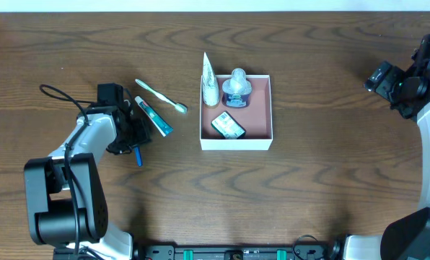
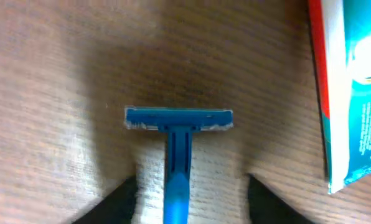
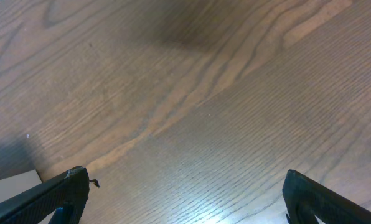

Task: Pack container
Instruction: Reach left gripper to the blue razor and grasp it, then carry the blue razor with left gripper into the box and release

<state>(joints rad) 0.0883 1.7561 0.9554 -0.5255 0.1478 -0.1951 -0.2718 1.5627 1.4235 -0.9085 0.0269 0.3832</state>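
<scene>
Looking from overhead, the container [image 1: 236, 142] sits on the worktop [image 1: 316, 195] centrally, toward its far edge, well right of the left pincer [image 1: 128, 133], the nearer one, poised over a blue razor [image 1: 138, 156].

Left wrist: closing, fingers [image 2: 114, 202] flanking the handle, which runs lengthwise between them.

Right wrist: the right pincer [image 3: 185, 186] gapes, holding nothing.

razor [image 2: 178, 119], toothpaste [image 1: 153, 116] and toothbrush [image 1: 161, 96] lie left of the container [image 1: 237, 144].
</scene>
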